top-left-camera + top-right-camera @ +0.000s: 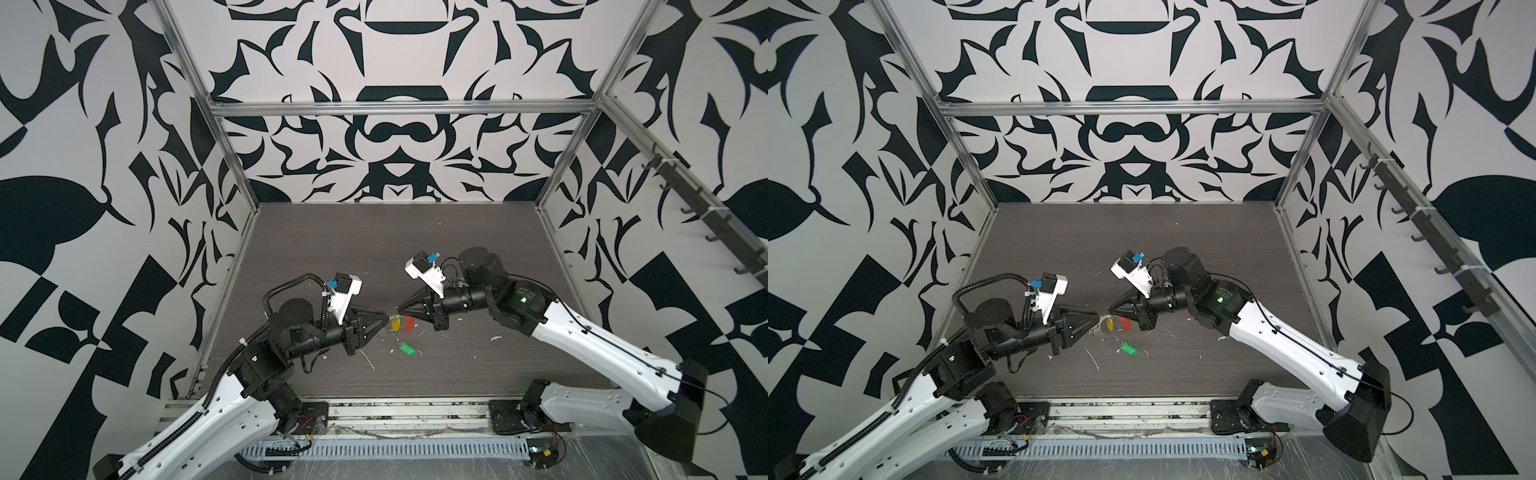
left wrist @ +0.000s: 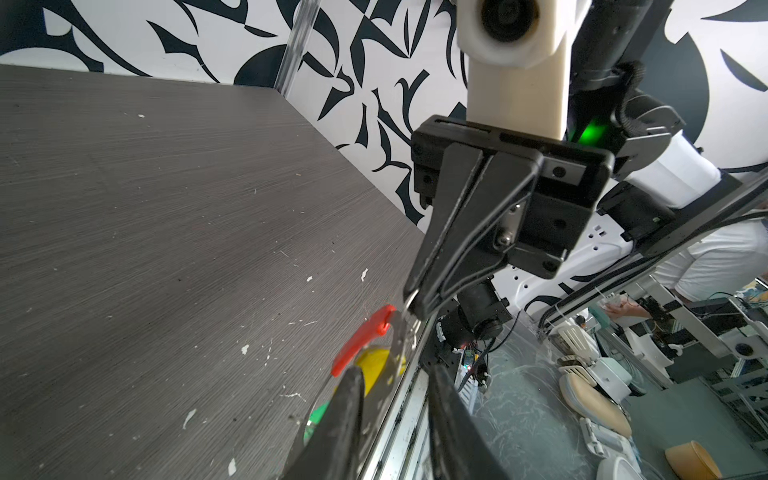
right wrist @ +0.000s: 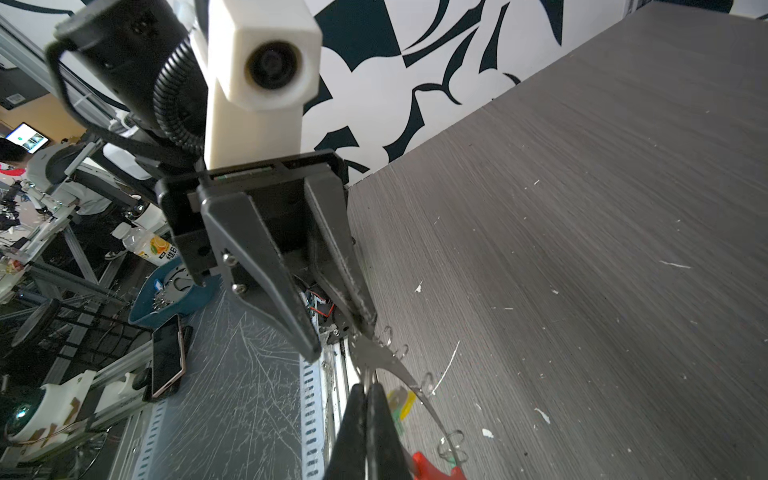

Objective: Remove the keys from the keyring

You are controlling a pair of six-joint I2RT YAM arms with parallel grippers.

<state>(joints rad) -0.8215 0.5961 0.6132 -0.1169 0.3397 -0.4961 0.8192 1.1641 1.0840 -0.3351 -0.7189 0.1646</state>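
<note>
Near the front middle of the table (image 1: 374, 249), we have the keyring (image 3: 411, 380) lifted off the surface. The right gripper (image 1: 400, 309) is pinched tight on its thin wire, just beside the end of the red sleeve (image 2: 361, 340). The left gripper (image 1: 387, 320) faces it almost tip to tip, its jaws a narrow way apart and gripping nothing, and the yellow tag (image 1: 396, 323) hangs on the loop right by them. The green tag (image 1: 407, 349) still hangs from the keyring, a little nearer the arms' bases, so we judge no key done yet and the yellow one in hand. To do this well, we would hold the right grip firm so the loop cannot swing. We would then bring the left jaws around the flat body of the yellow tag, close squarely, and slide it along the wire towards the opening, away from the sleeve. Where that opening sits we cannot tell, and a skewed pull could jam the tag or twist the loop out of the right fingers.
</note>
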